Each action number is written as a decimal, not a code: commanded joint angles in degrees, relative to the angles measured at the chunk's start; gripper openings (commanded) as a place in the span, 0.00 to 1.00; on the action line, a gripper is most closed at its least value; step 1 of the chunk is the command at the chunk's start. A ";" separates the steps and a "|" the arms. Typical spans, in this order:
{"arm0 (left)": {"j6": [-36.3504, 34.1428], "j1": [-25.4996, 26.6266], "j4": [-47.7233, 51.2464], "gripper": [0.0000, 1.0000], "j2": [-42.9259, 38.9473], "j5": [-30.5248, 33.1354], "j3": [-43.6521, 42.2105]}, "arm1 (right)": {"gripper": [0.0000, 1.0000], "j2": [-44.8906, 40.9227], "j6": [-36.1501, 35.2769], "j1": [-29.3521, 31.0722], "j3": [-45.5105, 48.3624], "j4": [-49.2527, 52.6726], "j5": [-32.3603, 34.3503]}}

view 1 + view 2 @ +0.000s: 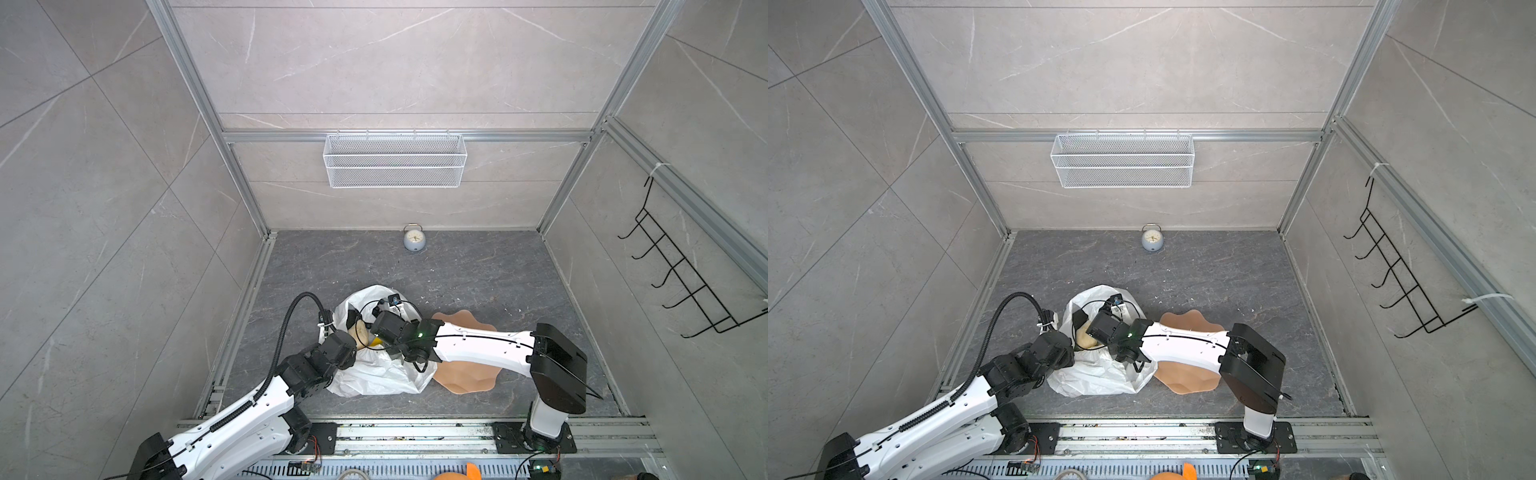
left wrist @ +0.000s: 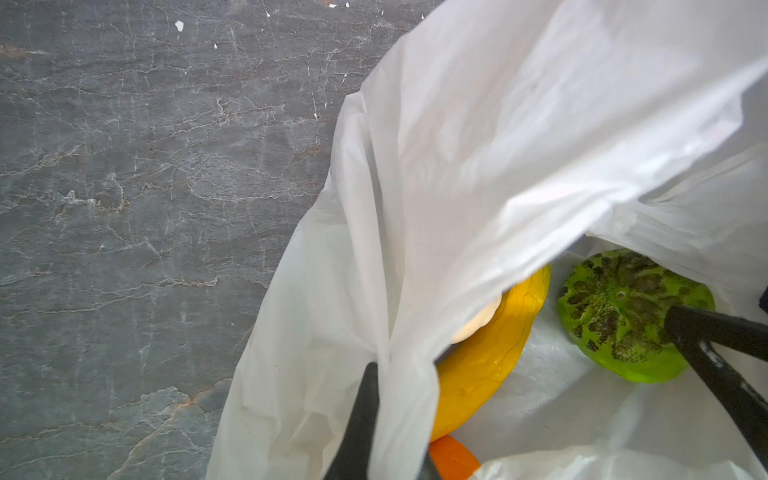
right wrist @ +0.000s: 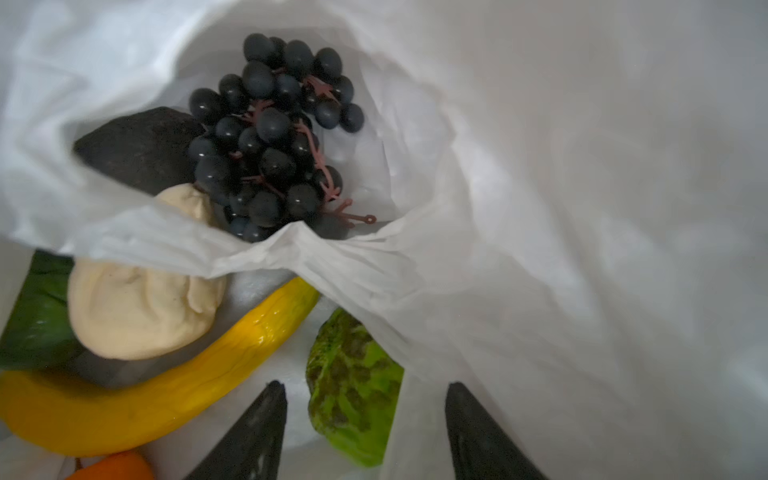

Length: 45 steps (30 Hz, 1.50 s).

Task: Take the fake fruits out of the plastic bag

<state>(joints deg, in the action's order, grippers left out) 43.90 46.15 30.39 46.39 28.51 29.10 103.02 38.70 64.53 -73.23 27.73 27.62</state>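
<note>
The white plastic bag (image 1: 374, 376) (image 1: 1096, 374) lies at the front middle of the floor, mouth up. My left gripper (image 2: 386, 374) is shut on a fold of its rim, holding the mouth apart. My right gripper (image 3: 365, 385) reaches inside and stands open, its fingers either side of a mottled green fruit (image 3: 345, 353) (image 2: 623, 316). Other fake fruits inside are a dark grape bunch (image 3: 270, 137), a yellow banana (image 3: 166, 386), a beige lumpy one (image 3: 137, 311) (image 1: 360, 332), an orange one (image 3: 116, 467) and a dark one (image 3: 137, 145).
A peach scalloped bowl (image 1: 469, 382) sits right of the bag, partly under my right arm. A small grey alarm clock (image 1: 414, 240) stands at the back wall. A white wire basket (image 1: 395, 160) hangs on that wall, and a black hook rack (image 1: 681, 282) on the right wall.
</note>
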 commanded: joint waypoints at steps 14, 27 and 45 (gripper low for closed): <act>0.25 0.50 -0.91 0.00 -0.46 1.99 -1.75 | 0.62 7.54 0.66 -0.53 -6.87 0.89 -2.25; 0.16 0.43 -0.88 0.00 0.32 2.60 -1.51 | 0.66 9.27 4.43 -0.55 -7.82 10.49 4.15; 0.15 0.44 -0.63 0.00 -0.77 2.69 -1.60 | 0.72 15.08 6.83 -2.94 -7.42 12.11 1.64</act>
<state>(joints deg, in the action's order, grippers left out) 44.10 46.37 30.15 46.37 29.85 27.40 116.33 44.21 62.37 -81.69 38.89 32.64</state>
